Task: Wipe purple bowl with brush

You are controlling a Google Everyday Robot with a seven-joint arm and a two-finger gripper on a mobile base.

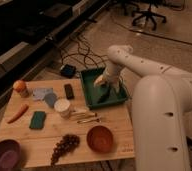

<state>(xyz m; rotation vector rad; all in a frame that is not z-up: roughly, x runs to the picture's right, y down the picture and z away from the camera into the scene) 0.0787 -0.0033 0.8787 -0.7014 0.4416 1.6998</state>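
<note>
The claw [107, 84] hangs over the green tray [86, 86] above the dark brush [104, 96]; its grip is empty. A cup [62, 107], wooden utensils [84, 116] and grapes [64, 145] lie on the desk [115, 122] between tray and purple bowl [6, 155].

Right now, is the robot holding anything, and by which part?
No, nothing. The gripper is over the tray, right above a dark slim thing, likely the brush; it does not grip it.

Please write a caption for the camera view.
Gripper above the green tray; purple bowl at the table corner.
</note>
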